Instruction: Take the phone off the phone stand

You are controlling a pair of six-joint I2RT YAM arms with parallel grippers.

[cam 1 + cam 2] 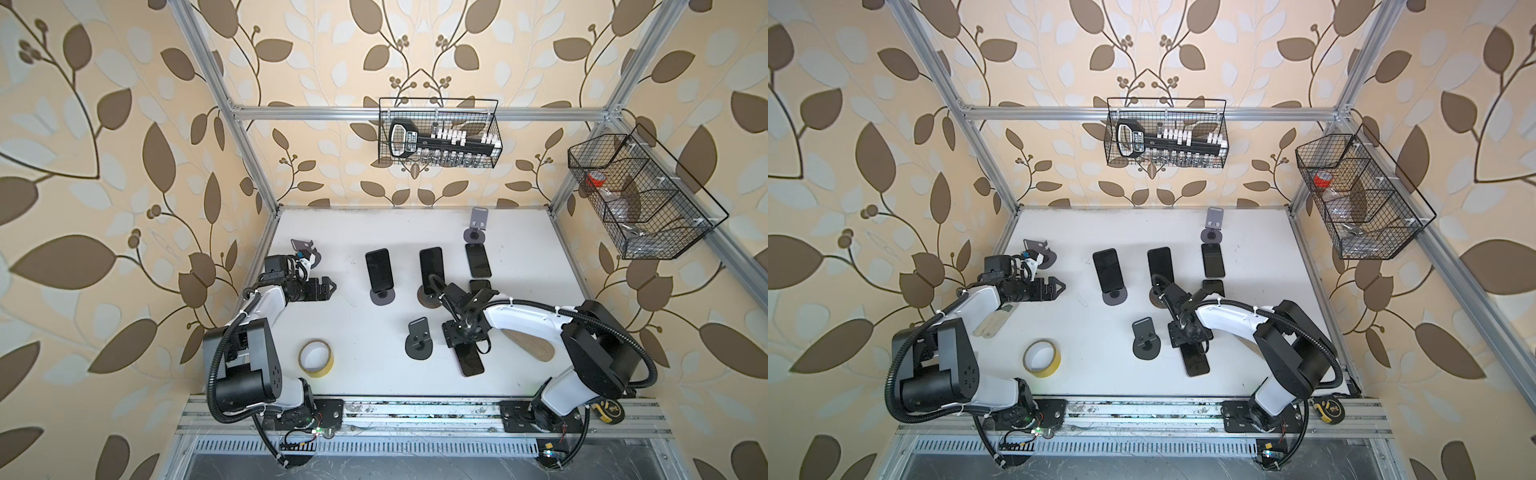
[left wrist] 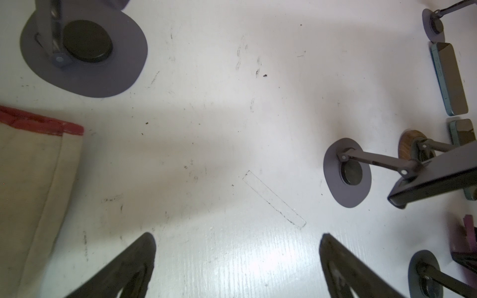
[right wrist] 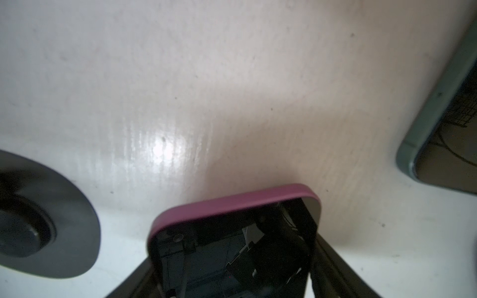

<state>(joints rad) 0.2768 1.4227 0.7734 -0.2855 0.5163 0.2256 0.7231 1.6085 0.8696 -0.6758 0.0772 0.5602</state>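
Front-right of centre on the white table [image 1: 357,232], the right gripper [image 1: 462,340] points down over the magenta-cased phone [image 1: 471,363]. The phone is off any stand and looks to lie flat, screen up, with its far end hidden under the gripper in both top views. In the right wrist view the phone's magenta rim [image 3: 232,202] sits between the two fingers [image 3: 333,265], one close along each long edge; cannot tell whether they pinch it or stand just clear. Just beside the phone, toward the left arm and not touching it, is the empty stand [image 1: 419,338], whose dark round base [image 3: 51,219] shows in the right wrist view. The left gripper [image 1: 326,286] hovers over bare table at the left side, jaws spread wide, nothing between them; its fingers [image 2: 129,265] are well apart in the left wrist view. Behind are two black phones leaning on stands: a propped phone [image 1: 379,270] on a grey base, and a second propped phone [image 1: 431,266] on a wooden base [image 2: 410,142]. Further right a teal-cased phone [image 1: 478,259] lies flat in front of the back stand [image 1: 478,224]. A half-hidden phone [image 1: 480,286] is partly covered by the right arm. A spare stand [image 1: 303,247] sits by the left wrist and a yellow tape roll [image 1: 316,358] front-left. A cream glove [image 2: 31,180] with a red cuff lies near the left arm. A wire basket [image 1: 438,133] hangs on the back rail.
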